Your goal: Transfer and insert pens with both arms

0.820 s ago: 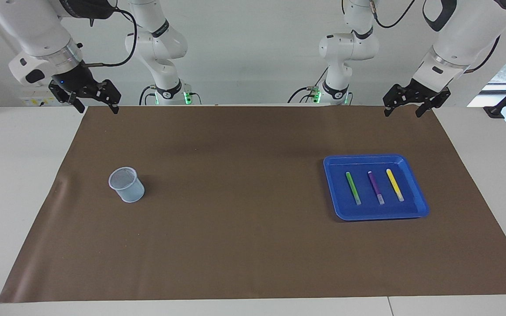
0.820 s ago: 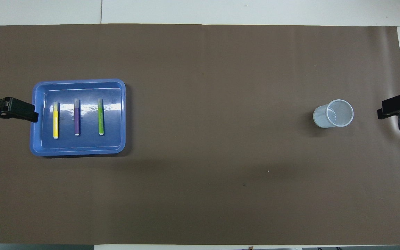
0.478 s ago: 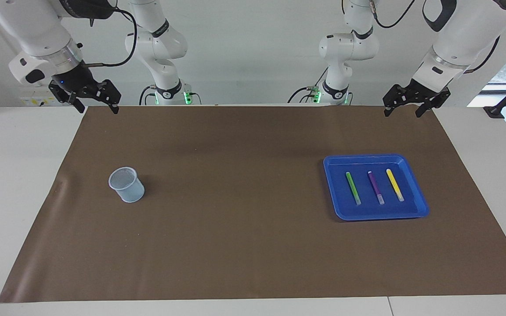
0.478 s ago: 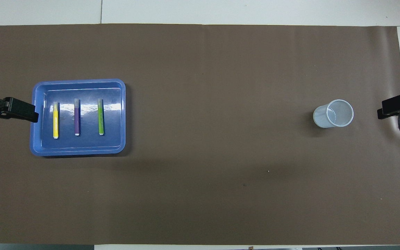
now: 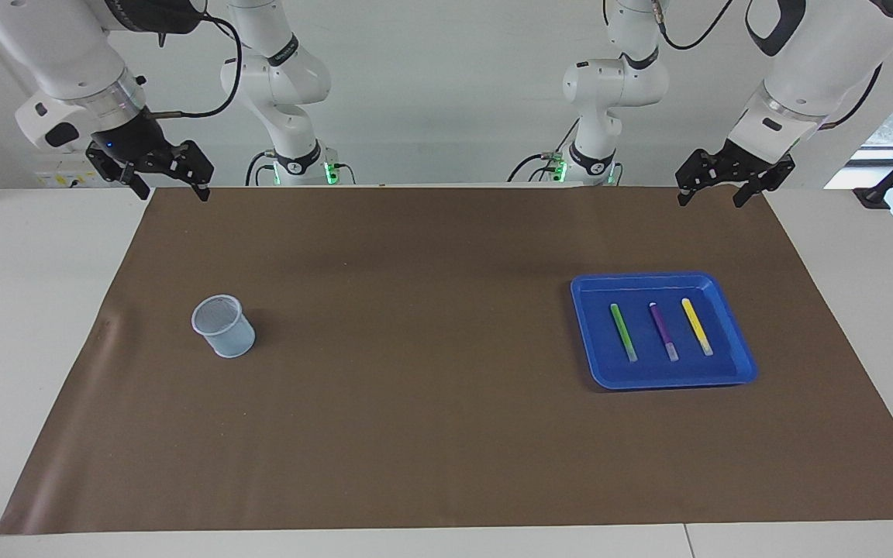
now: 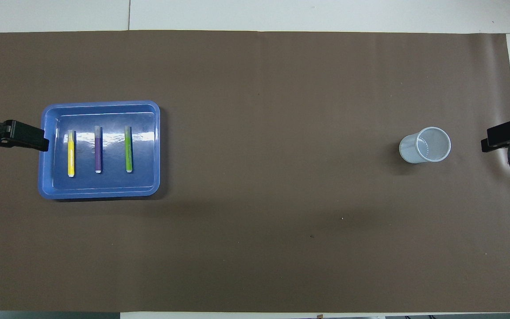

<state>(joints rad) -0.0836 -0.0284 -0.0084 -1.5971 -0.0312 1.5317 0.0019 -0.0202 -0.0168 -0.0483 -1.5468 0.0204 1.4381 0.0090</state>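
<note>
Wide bare brown mat (image 5: 431, 387) on the counter between blue tray (image 5: 741, 370) and mesh cup (image 5: 223, 326), open run | tray rim low, pens (image 5: 664, 332) lying flat and apart, gaps between them | cup upright, alone, mouth open from above | left claw (image 5: 714, 198) and right claw (image 5: 169, 190) up high, spread wide, tray and cup beneath.

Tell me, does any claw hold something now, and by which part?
Nothing is held. The left claw and right claw hang open and empty; three slim marker pens lie in the blue plastic tray.
</note>
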